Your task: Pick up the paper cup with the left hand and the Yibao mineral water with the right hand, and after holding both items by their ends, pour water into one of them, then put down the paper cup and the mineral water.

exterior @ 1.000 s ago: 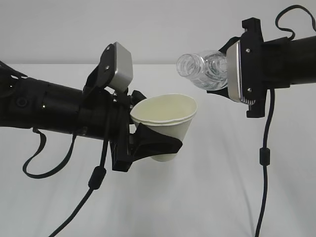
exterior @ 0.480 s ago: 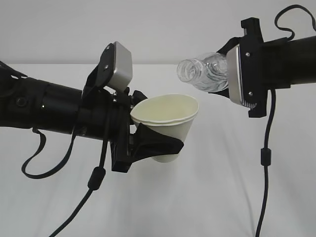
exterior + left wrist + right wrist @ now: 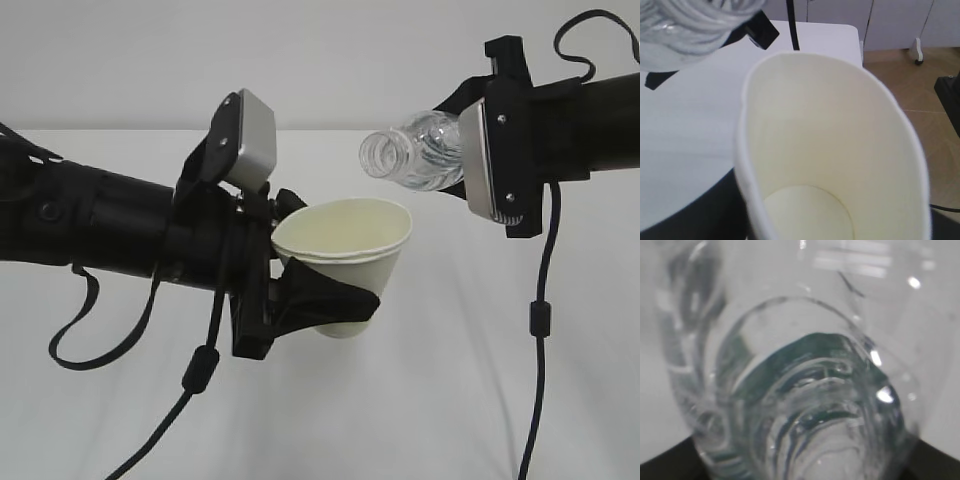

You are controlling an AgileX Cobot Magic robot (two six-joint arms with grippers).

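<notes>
Holding cup and bottle aloft over the white table (image 3: 450, 400), at the pouring step

Spanning the left half of the frame, the left hand (image 3: 330, 290), fingers clamped round the lower wall of the paper cup (image 3: 345, 255), rim squeezed slightly oval, mouth tipped up and toward centre. Entering from the upper right, the right hand (image 3: 470, 150), closed on the base end of the Yibao mineral water (image 3: 415, 152), bottle lying near horizontal with its uncapped mouth just above and slightly right of the middle of the cup's far rim, not touching. Showing dry and empty in the left wrist view, cup interior; no stream visible. Judged next: tilting the neck lower and keeping the mouth over the cup opening. Smallest, a dangling black cable (image 3: 540, 330) at right
</notes>
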